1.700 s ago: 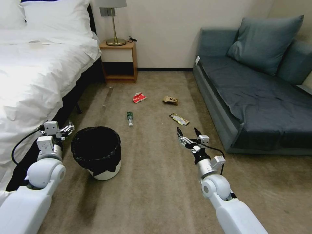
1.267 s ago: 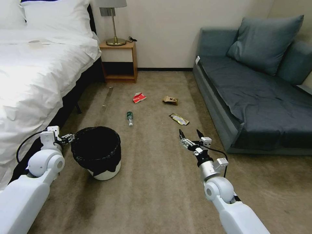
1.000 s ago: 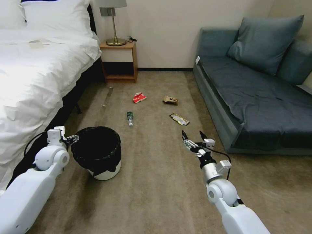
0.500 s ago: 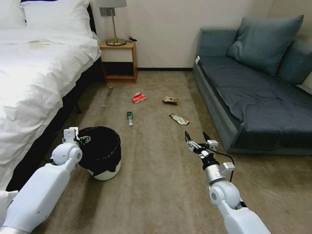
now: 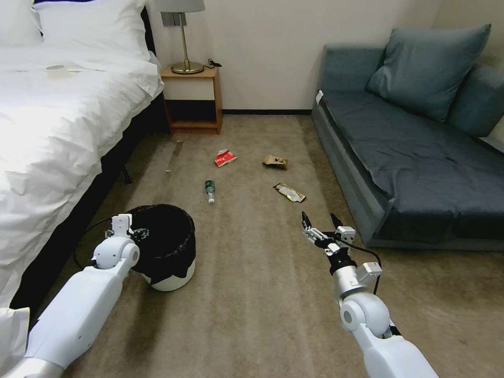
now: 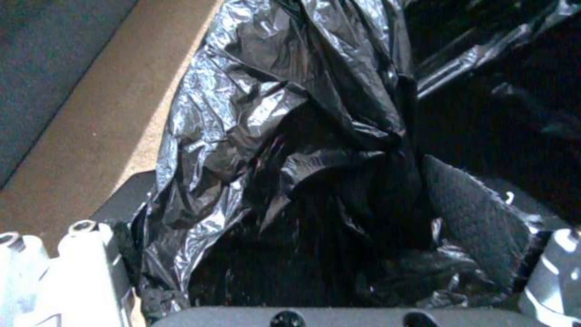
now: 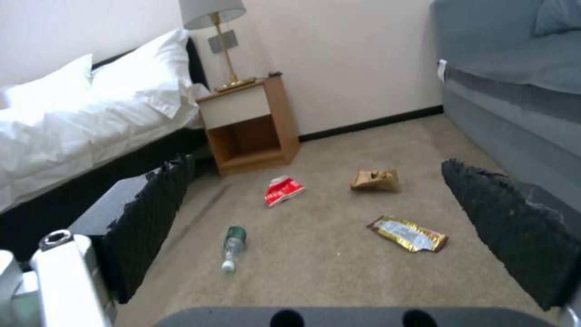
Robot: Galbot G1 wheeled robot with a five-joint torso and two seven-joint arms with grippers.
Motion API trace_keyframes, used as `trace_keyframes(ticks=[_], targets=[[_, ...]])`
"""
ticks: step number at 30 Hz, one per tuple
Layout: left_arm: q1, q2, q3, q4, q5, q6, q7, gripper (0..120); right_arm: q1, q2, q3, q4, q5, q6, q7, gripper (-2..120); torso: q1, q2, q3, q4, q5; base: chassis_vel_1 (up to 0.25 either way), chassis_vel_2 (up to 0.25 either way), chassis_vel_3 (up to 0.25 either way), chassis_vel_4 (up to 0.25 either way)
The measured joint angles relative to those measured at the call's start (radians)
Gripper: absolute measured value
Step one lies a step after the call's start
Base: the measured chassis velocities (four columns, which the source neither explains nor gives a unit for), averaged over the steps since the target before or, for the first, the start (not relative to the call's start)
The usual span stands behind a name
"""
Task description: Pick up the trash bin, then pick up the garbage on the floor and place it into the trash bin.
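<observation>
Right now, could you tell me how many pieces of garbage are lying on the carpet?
4: the red-and-white packet nearest the nightstand, the tan paper bag beside it, the bottle ahead of the trash bin, the yellow-black wrapper towards the sofa.

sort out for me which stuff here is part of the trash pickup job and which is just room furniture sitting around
Part of the job:
trash bin, with the left gripper at its rim
bottle
red-and-white packet
tan paper bag
yellow-black wrapper
right gripper, open, held above the carpet

Just lying about:
bed
nightstand
lamp
sofa
</observation>
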Motion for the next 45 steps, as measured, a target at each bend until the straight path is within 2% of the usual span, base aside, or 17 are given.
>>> trace_keyframes(ticks=[5, 10, 12, 15, 16, 18, 19, 21, 22, 24, 34, 36, 39, 41, 45], targets=[[-0.017, -0.015, -0.003, 0.055, 0.039, -0.018, 0.01, 91, -0.005, -0.001, 0.009, 0.001, 0.003, 0.001, 0.0, 100, 0.0, 0.0, 0.0, 0.0001, -0.0001, 0.0, 0.0, 0.0, 0.0], [-0.018, -0.019, -0.009, 0.072, 0.053, -0.024, 0.014, 90, -0.007, -0.006, 0.014, 0.001, 0.005, 0.001, 0.001, 100, 0.0, 0.0, 0.0, 0.0, 0.0, 0.0, 0.0, 0.0, 0.0], [-0.016, -0.021, -0.01, 0.072, 0.056, -0.025, 0.015, 86, -0.007, -0.006, 0.014, 0.001, 0.006, 0.001, 0.001, 100, 0.0, 0.0, 0.0, 0.0, 0.0001, 0.0, 0.0, 0.0, 0.0], [-0.014, -0.034, -0.015, 0.077, 0.08, -0.035, 0.015, 70, -0.002, 0.003, 0.01, 0.006, 0.01, 0.001, 0.003, 100, 0.0, 0.0, 0.0, 0.0003, 0.0002, 0.0, 0.0, 0.0, 0.0], [-0.014, -0.034, -0.015, 0.077, 0.08, -0.035, 0.015, 70, -0.002, 0.003, 0.01, 0.006, 0.01, 0.001, 0.003, 100, 0.0, 0.0, 0.0, 0.0003, 0.0002, 0.0, 0.0, 0.0, 0.0], [-0.013, -0.036, -0.016, 0.076, 0.087, -0.035, 0.015, 60, -0.002, 0.008, 0.006, 0.006, 0.01, 0.001, 0.004, 100, 0.0, 0.0, 0.0, 0.0002, 0.0, 0.0, 0.0, 0.0, 0.0], [-0.013, -0.036, -0.016, 0.076, 0.087, -0.035, 0.015, 60, -0.002, 0.008, 0.006, 0.006, 0.01, 0.001, 0.004, 100, 0.0, 0.0, 0.0, 0.0002, 0.0, 0.0, 0.0, 0.0, 0.0], [-0.011, -0.036, -0.015, 0.073, 0.092, -0.035, 0.015, 50, -0.002, 0.012, 0.004, 0.007, 0.011, 0.001, 0.004, 100, 0.0, 0.0, 0.0, -0.0001, -0.0007, 0.0, 0.0, 0.0, 0.0], [-0.011, -0.036, -0.015, 0.073, 0.092, -0.035, 0.015, 50, -0.002, 0.012, 0.004, 0.007, 0.011, 0.001, 0.004, 100, 0.0, 0.0, 0.0, -0.0001, -0.0007, 0.0, 0.0, 0.0, 0.0], [-0.01, -0.034, -0.015, 0.071, 0.097, -0.037, 0.016, 40, -0.002, 0.013, 0.003, 0.011, 0.014, 0.0, 0.004, 100, 0.0, 0.0, 0.0, -0.0001, -0.0011, 0.0, 0.0, 0.0, 0.0], [-0.012, -0.04, -0.016, 0.069, 0.147, -0.079, 0.028, 36, -0.012, 0.015, 0.008, 0.018, 0.018, -0.001, 0.005, 100, 0.0, 0.0, 0.001, -0.0001, -0.0022, 0.0, 0.0, 0.0, 0.0], [-0.02, -0.04, -0.005, 0.064, 0.178, -0.096, 0.042, 30, -0.017, 0.015, 0.013, 0.02, 0.018, -0.001, 0.005, 100, 0.0, 0.0, 0.001, -0.0006, -0.0026, 0.0, 0.0, 0.0, 0.0], [-0.025, -0.037, 0.0, 0.06, 0.194, -0.102, 0.048, 27, -0.02, 0.015, 0.016, 0.021, 0.018, -0.001, 0.005, 100, 0.0, 0.0, 0.001, -0.0009, -0.0029, 0.0, 0.0, 0.0, 0.0], [-0.04, -0.024, 0.016, 0.038, 0.234, -0.108, 0.053, 18, -0.028, 0.013, 0.024, 0.021, 0.019, -0.001, 0.004, 100, 0.0, 0.0, 0.001, -0.0009, -0.0025, 0.0, 0.0, 0.0, 0.0], [-0.052, 0.001, 0.037, -0.003, 0.248, -0.103, 0.054, 10, -0.034, 0.009, 0.032, 0.018, 0.021, 0.0, 0.001, 100, 0.0, 0.0, 0.001, -0.0004, -0.0015, 0.0, 0.0, 0.0, 0.0]])
